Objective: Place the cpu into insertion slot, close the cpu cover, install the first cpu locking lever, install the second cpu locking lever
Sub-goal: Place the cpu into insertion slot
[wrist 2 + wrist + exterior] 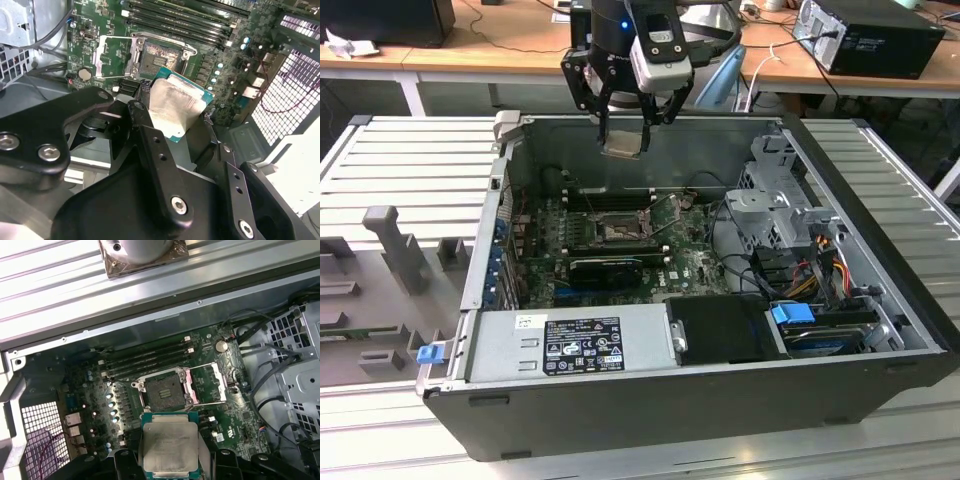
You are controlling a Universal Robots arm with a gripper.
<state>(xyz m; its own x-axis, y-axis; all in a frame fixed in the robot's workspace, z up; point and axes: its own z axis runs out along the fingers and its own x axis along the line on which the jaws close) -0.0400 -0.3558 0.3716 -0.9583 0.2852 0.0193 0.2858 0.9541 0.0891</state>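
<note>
I am watching the end effector [623, 133] clamping the cpu [623, 146] by two opposite edges, holding it flat, metal top up, high above the open computer case [880, 335]. In the first wrist view the insertion slot [164, 389] is lying bare on the motherboard [240, 415], with the cpu cover [209, 384] swung open beside it. I am judging the first step, placing the chip, to be in hand; it is calling for squaring the chip over the socket during a gentle descent.
</note>
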